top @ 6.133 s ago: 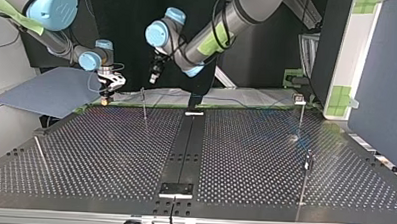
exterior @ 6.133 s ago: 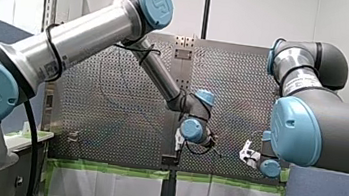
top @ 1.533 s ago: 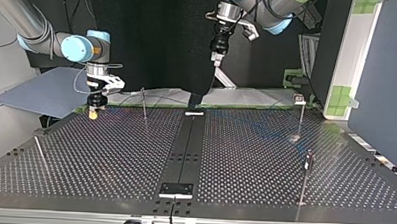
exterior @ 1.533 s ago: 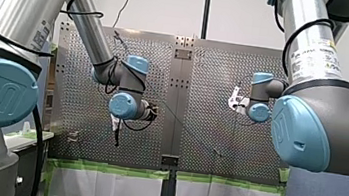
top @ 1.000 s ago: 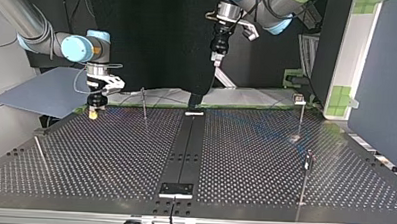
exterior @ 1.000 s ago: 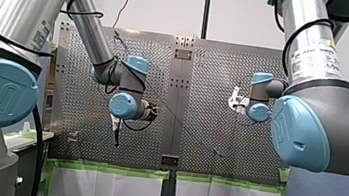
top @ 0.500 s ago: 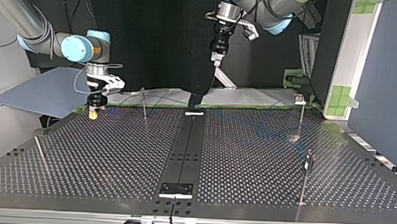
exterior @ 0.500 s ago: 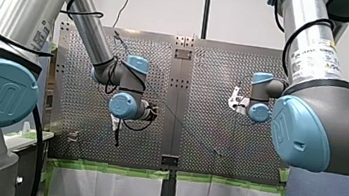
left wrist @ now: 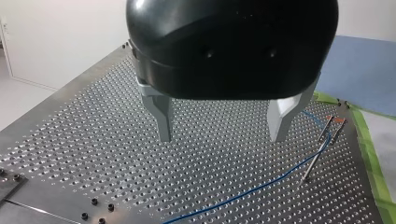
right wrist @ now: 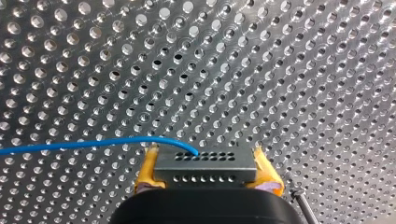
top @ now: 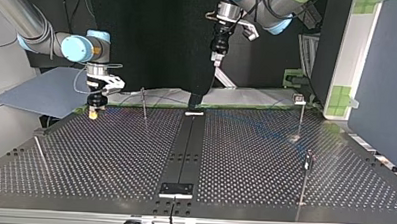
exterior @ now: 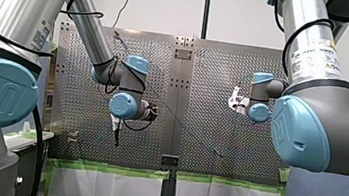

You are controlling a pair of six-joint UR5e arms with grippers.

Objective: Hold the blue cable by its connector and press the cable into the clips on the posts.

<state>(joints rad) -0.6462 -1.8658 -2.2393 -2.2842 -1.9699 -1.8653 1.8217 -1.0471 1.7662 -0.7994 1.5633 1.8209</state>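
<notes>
Right gripper [right wrist: 205, 164]: yellow pads [right wrist: 148, 169] clamped on the grey connector [right wrist: 205, 167]. The blue cable [right wrist: 116, 140] leaves the connector's face and runs off sideways, just over the perforated table [right wrist: 280, 70]. In the top view this gripper sits low at the table's far left corner.

Left gripper [left wrist: 222, 133]: fingers wide apart with nothing between them, raised well above the table. Ahead of it the cable lies on the table and runs up to a thin post [left wrist: 322, 151].
</notes>
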